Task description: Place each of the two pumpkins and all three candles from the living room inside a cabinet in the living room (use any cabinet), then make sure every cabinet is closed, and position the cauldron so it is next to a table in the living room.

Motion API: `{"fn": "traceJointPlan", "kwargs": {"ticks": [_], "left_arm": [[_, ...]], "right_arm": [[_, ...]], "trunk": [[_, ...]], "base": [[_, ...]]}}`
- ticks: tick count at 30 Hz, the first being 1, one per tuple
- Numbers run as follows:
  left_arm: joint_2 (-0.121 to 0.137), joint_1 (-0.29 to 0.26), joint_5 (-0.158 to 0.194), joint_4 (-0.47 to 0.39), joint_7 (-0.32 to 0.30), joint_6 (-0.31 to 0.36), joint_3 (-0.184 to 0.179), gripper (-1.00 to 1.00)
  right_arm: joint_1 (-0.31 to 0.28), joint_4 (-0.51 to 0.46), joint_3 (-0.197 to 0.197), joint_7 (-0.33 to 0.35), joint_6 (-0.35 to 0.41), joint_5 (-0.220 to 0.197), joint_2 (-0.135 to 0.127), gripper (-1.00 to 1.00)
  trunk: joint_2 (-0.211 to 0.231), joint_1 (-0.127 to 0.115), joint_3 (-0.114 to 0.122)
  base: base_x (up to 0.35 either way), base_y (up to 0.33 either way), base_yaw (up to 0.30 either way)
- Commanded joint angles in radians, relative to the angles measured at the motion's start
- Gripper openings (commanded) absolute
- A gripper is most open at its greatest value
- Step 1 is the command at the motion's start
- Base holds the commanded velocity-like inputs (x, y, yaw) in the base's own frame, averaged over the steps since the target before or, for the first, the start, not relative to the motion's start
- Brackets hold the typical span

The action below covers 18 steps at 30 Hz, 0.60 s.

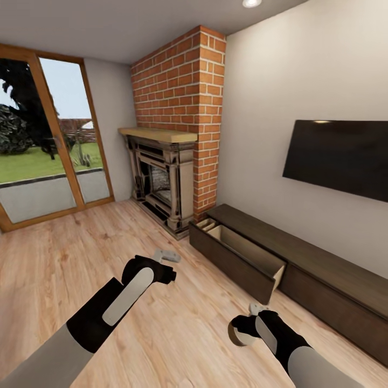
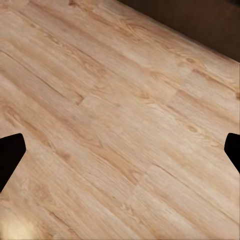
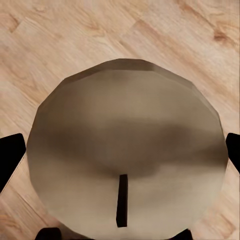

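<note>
My right gripper (image 1: 243,327) is shut on a grey-beige candle (image 1: 237,335) and holds it low over the wood floor, in front of the cabinet. In the right wrist view the candle (image 3: 125,150) shows its round top and dark wick between the fingers. The long dark brown cabinet (image 1: 312,258) runs along the right wall. Its drawer (image 1: 245,257) nearest the fireplace is pulled out and shows a pale interior. My left gripper (image 1: 167,256) hangs open over bare floor, left of that drawer. The pumpkins, the cauldron and the table are out of view.
A brick fireplace (image 1: 167,178) with a wooden mantel stands in the far corner beside the cabinet's end. A dark TV (image 1: 339,156) hangs on the wall above the cabinet. Glass doors (image 1: 48,156) fill the left wall. Wood floor (image 1: 81,253) stretches between me and the doors.
</note>
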Motion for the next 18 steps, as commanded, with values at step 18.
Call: {"fn": "traceJointPlan", "kwargs": {"ticks": [18], "left_arm": [[0.002, -0.001, 0.009, -0.001, 0.012, 0.001, -0.002, 1.0]], "right_arm": [[-0.001, -0.002, 0.006, -0.007, 0.002, -0.01, -0.001, -1.0]], "trunk": [[-0.002, 0.001, -0.002]], "base": [[0.296, 0.163, 0.021]]}}
